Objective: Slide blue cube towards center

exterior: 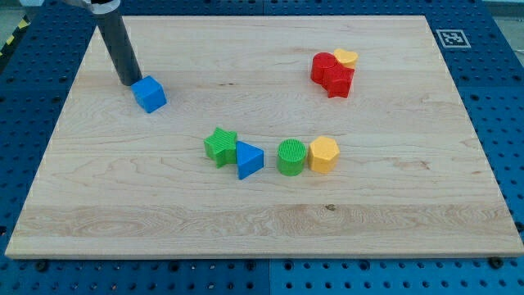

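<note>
Colours on the pale wood board [393, 221]

Blue cube [150, 93], blue triangle [249, 159]; green star [220, 145], green cylinder [291, 156]; yellow hexagon [323, 154]; red blocks [331, 74]; dark rod.

This looks like a robotics lab bench. A pale wooden board [262, 221] lies on a blue perforated metal table [508, 98] with regular rows of mounting holes, and a black-and-white fiducial marker [453, 38] is stuck at the board's top right corner. Yellow-and-black hazard tape [11, 37] shows at the view's top left edge.
</note>
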